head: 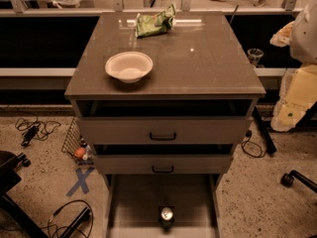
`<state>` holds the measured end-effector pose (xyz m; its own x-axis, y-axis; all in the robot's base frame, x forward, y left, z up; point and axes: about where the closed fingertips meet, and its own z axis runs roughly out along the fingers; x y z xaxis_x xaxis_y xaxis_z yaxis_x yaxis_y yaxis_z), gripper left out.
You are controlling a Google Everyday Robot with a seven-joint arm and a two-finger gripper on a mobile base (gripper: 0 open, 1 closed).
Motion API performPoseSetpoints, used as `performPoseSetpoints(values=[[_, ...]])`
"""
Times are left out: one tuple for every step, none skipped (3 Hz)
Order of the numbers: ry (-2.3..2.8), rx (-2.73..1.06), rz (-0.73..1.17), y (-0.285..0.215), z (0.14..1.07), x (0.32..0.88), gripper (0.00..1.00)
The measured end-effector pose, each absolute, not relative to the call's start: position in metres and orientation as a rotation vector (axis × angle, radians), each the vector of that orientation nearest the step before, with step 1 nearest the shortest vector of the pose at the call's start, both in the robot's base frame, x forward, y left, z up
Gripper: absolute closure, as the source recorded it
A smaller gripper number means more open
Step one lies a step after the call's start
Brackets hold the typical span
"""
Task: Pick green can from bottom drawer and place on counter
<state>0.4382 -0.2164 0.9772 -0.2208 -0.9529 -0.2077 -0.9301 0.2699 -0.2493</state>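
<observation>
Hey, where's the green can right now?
The green can stands upright near the front end of the open bottom drawer, at the bottom centre of the camera view. The gripper is at the right edge, far from it.

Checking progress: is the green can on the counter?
No, the green can stands in the bottom drawer; the gripper hangs far right.

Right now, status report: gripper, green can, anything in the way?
Gripper at far right, beside the counter, away from green can. Can upright in open bottom drawer, near its front. Nothing over the can.
</observation>
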Motion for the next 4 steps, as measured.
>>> performPoseSetpoints(values=[[2.229, -1.723, -0.102, -0.216, 0.977, 0.438, 0.00], [2.200, -1.689, -0.050, -0.216, 0.964, 0.440, 0.00], [2.123, -1.615, 0.133, -0.224, 0.900, 0.435, 0.00], [2.023, -1.487, 0.310, -0.228, 0.830, 0.439, 0.00]])
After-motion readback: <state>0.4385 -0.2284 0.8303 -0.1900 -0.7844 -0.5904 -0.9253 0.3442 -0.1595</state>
